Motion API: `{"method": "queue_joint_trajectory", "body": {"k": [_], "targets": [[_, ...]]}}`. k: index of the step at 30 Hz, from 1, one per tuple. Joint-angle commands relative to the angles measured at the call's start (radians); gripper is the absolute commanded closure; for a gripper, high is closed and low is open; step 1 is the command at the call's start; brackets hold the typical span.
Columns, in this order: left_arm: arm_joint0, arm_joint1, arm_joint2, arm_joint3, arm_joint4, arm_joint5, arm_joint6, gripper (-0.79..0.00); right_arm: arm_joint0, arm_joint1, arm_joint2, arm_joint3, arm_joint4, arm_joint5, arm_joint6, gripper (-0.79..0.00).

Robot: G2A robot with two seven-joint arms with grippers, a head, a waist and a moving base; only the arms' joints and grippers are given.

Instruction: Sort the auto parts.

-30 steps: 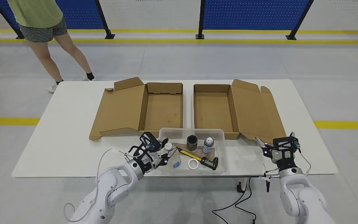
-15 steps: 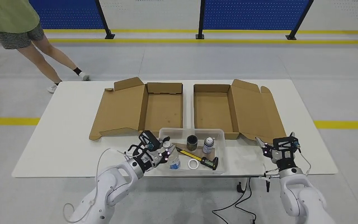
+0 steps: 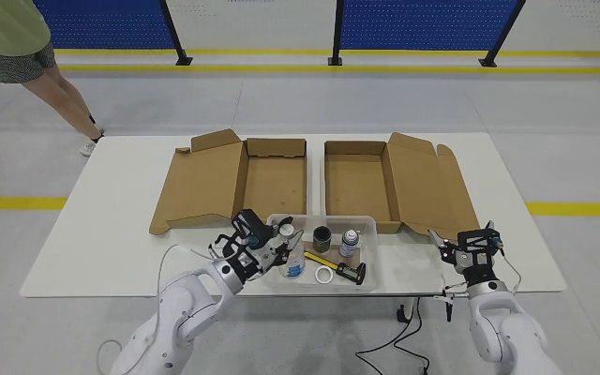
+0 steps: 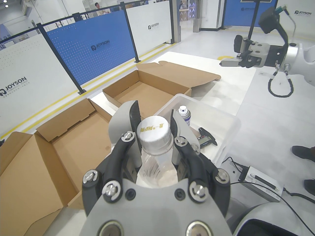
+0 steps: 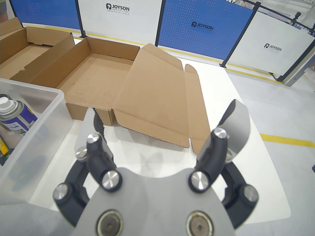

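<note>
The left gripper [image 4: 153, 114] is clamped on the neck of one clear plastic bottle with a white cap [image 4: 153, 133] at the left end of the single clear plastic bin [image 3: 367, 222]. The bin also holds one blue-labelled spray can [image 3: 349, 244], one dark round tin [image 3: 322, 238], one white tape ring [image 3: 324, 274] and one yellow-and-black caliper [image 3: 339, 270]. The right gripper [image 5: 165, 110] hangs right of the bin, spread wide and empty, and two open brown cardboard boxes [image 3: 272, 187] lie just behind it.

White table [image 3: 103, 225]: L carton [image 3: 272, 187], R carton [image 3: 354, 187], clear bin [image 3: 328, 217].

Blue partition panels [image 3: 422, 23] stand on grey, yellow-lined floor [image 3: 375, 103].
</note>
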Motion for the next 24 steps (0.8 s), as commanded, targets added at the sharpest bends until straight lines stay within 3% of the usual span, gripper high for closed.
{"method": "queue_joint_trajectory", "body": {"k": [1,13,24], "targets": [[0.001,0.001,-0.001,-0.017,-0.006,-0.007,-0.002,0.0,0.0,0.0,0.0,0.0,0.0,0.0,0.0,-0.785],[-0.009,0.003,-0.017,-0.057,-0.028,-0.003,-0.011,0.0,0.0,0.0,0.0,0.0,0.0,0.0,0.0,-0.785],[-0.156,-0.014,0.0,0.029,-0.01,0.135,-0.006,0.0,0.0,0.0,0.0,0.0,0.0,0.0,0.0,-0.785]]}}
